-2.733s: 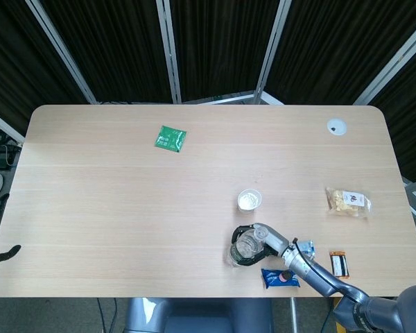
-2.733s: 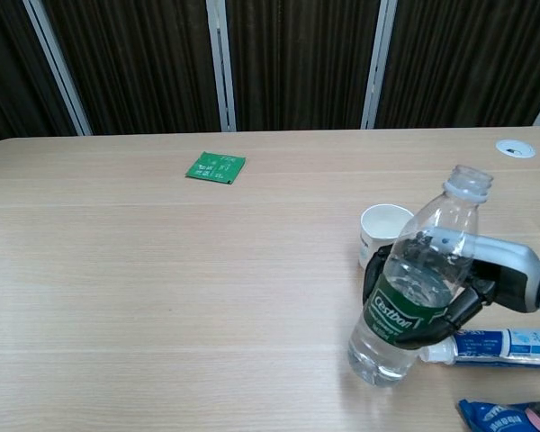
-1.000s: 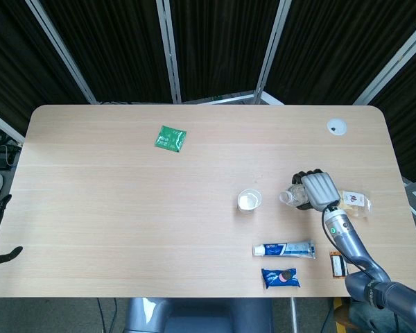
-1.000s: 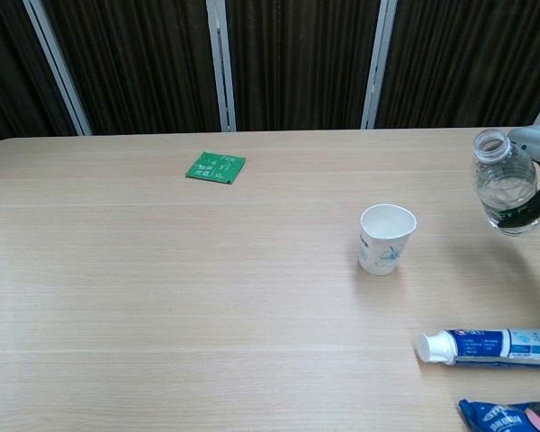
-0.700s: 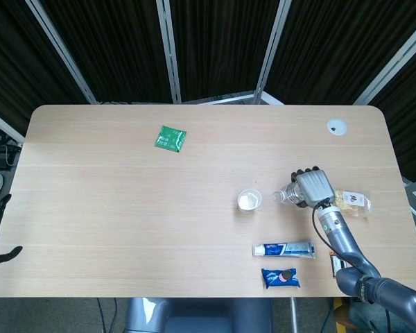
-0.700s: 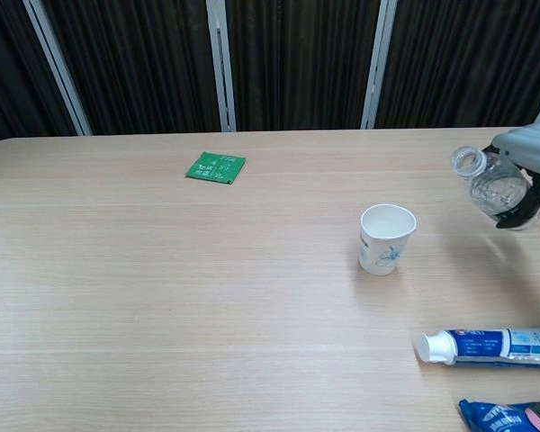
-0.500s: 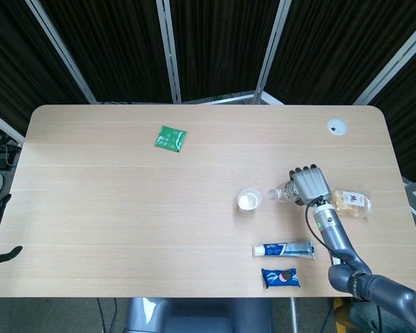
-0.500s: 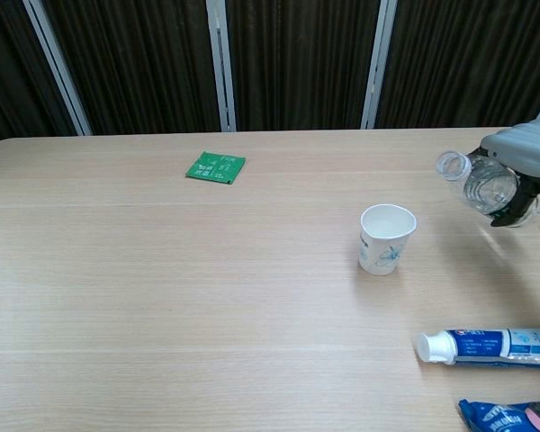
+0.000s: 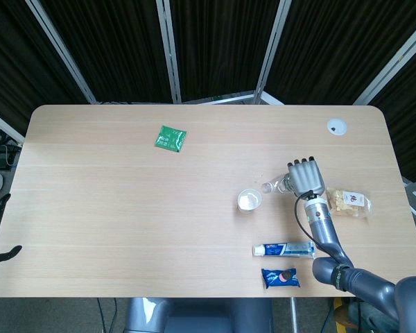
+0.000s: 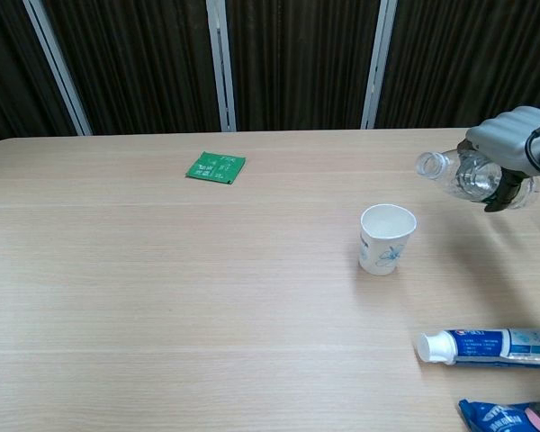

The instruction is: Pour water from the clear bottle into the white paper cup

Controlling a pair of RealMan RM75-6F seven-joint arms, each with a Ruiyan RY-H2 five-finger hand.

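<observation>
We tip the clear plastic bottle (image 10: 463, 173) toward the white paper cup (image 10: 385, 238).
Our right hand (image 10: 508, 137) wraps the bottle's body, holding it nearly level so its open neck nears the standing cup's rim; left hand at the head view's far left edge.

Head view looks steeply down from above the near edge, taking in the whole table (image 9: 125, 208). Chest view sits low and close, looking down at a slant across it toward the dark curtains (image 10: 297, 54). Both share the paper cup (image 9: 249, 200) and green packet (image 9: 170, 139).
</observation>
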